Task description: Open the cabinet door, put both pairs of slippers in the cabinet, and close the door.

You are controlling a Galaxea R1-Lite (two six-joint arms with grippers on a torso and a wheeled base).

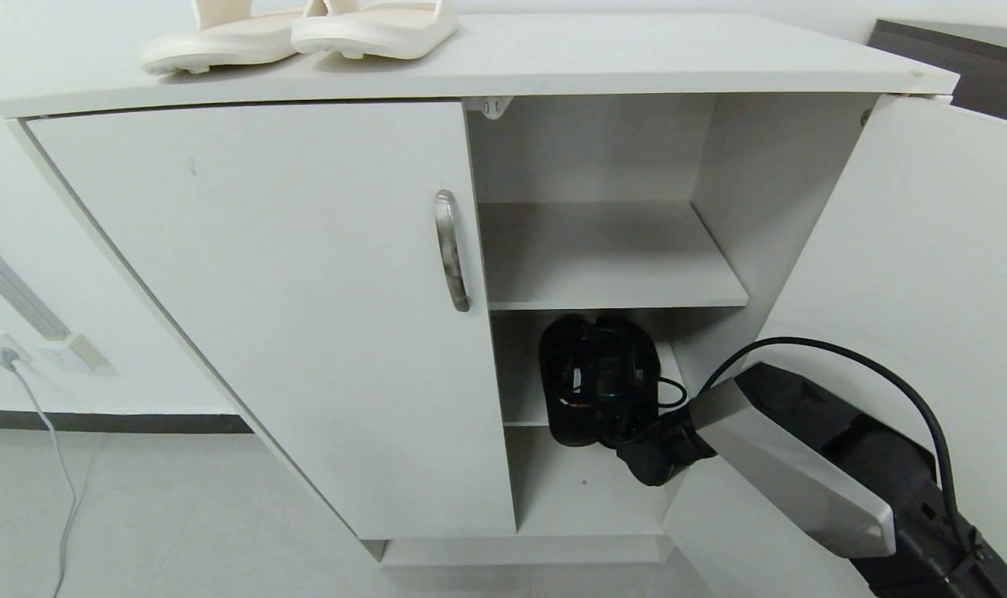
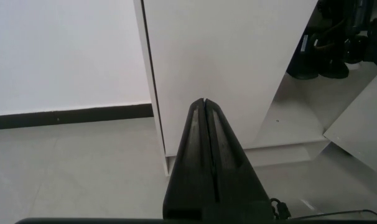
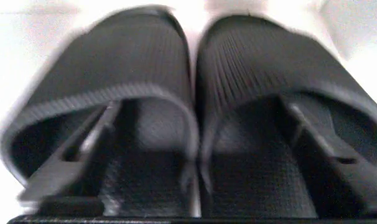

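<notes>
The white cabinet has its right door swung open and its left door closed. A pair of black slippers lies on the lower inner shelf, overhanging its front edge. My right gripper is at the slippers, open, with one finger inside each slipper's strap. A cream pair of slippers rests on the cabinet top at the left. My left gripper is shut on nothing, well above the floor in front of the closed left door.
The upper inner shelf is bare. A metal handle runs down the left door's edge. A wall socket with a cable sits at the left. Tiled floor lies open in front of the cabinet.
</notes>
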